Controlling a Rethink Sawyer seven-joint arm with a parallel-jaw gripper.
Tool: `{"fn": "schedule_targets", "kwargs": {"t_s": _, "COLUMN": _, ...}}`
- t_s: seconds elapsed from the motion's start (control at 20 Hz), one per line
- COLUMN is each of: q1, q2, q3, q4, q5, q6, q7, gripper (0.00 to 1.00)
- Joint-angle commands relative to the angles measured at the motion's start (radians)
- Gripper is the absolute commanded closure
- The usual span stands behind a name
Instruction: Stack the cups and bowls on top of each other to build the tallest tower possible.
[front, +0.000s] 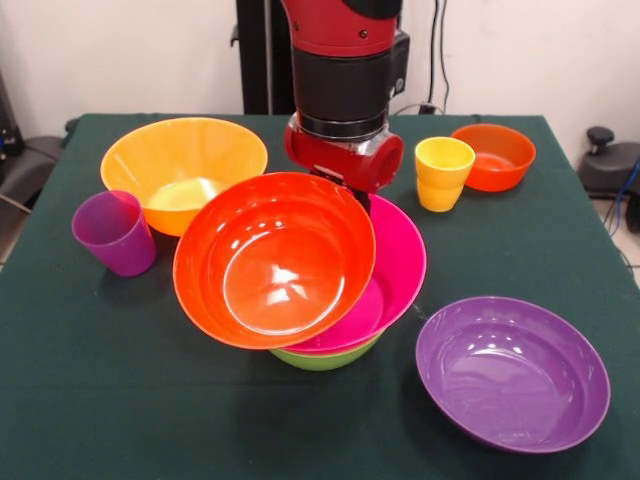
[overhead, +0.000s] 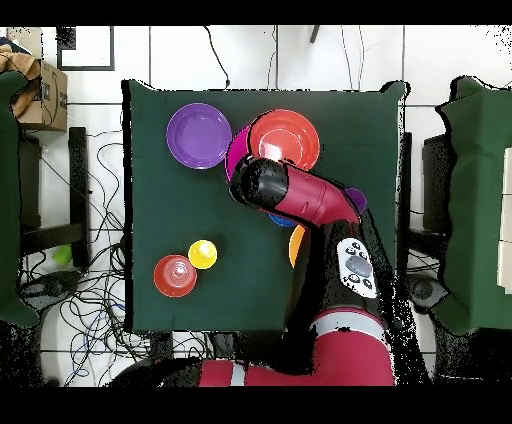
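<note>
- My gripper (front: 352, 192) sits right behind the big glossy red-orange plastic bowl (front: 272, 262), and that bowl hides the tips, so honestly I can't tell whether I'm open or clamped on anything.
- That red-orange bowl is tilted steeply, its open side facing the camera, leaning on top of the tower (front: 330, 320).
- Under it is the glossy pink plastic bowl (front: 400, 262), also tilted, and a lime green plastic bowl (front: 322, 357) sits on the table at the bottom.
- The large purple plastic bowl (front: 512, 372) sits upright just beside the pile, not touching it.
- The big orange plastic bowl (front: 183, 170) is behind the pile, with the small purple plastic cup (front: 114, 232) upright just next to it.
- The yellow-orange plastic cup (front: 443, 172) stands near the small red-orange bowl (front: 494, 156) at the far corner of the dark green tablecloth (front: 90, 400).
</note>
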Motion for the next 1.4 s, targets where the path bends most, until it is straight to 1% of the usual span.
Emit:
{"fn": "schedule_targets", "kwargs": {"t_s": 0.05, "q1": 0.027, "q2": -0.019, "q3": 0.092, "q4": 0.017, "q5": -0.058, "q6": -0.053, "q7": 0.027, "gripper": 0.00}}
{"fn": "schedule_targets", "kwargs": {"t_s": 0.2, "q1": 0.032, "q2": -0.062, "q3": 0.091, "q4": 0.042, "q5": -0.040, "q6": 0.006, "q7": 0.034, "gripper": 0.00}}
{"fn": "schedule_targets", "kwargs": {"t_s": 0.3, "q1": 0.041, "q2": -0.116, "q3": 0.087, "q4": 0.065, "q5": -0.020, "q6": 0.083, "q7": 0.040, "gripper": 0.00}}
{"fn": "schedule_targets", "kwargs": {"t_s": 0.35, "q1": 0.054, "q2": -0.151, "q3": 0.076, "q4": 0.076, "q5": -0.008, "q6": 0.141, "q7": 0.054, "gripper": 0.00}}
{"fn": "schedule_targets", "kwargs": {"t_s": 0.55, "q1": 0.094, "q2": -0.231, "q3": 0.046, "q4": 0.082, "q5": 0.016, "q6": 0.294, "q7": 0.104, "gripper": 0.00}}
{"fn": "schedule_targets", "kwargs": {"t_s": 0.65, "q1": 0.107, "q2": -0.253, "q3": 0.037, "q4": 0.080, "q5": 0.022, "q6": 0.343, "q7": 0.123, "gripper": 0.00}}
{"fn": "schedule_targets", "kwargs": {"t_s": 0.95, "q1": 0.119, "q2": -0.277, "q3": 0.026, "q4": 0.076, "q5": 0.036, "q6": 0.400, "q7": 0.134, "gripper": 0.00}}
{"fn": "schedule_targets", "kwargs": {"t_s": 1.1, "q1": 0.108, "q2": -0.266, "q3": 0.026, "q4": 0.071, "q5": 0.034, "q6": 0.393, "q7": 0.110, "gripper": 0.00}}
{"fn": "schedule_targets", "kwargs": {"t_s": 1.4, "q1": 0.014, "q2": -0.190, "q3": 0.065, "q4": 0.040, "q5": 0.008, "q6": 0.313, "q7": -0.013, "gripper": 0.00}}
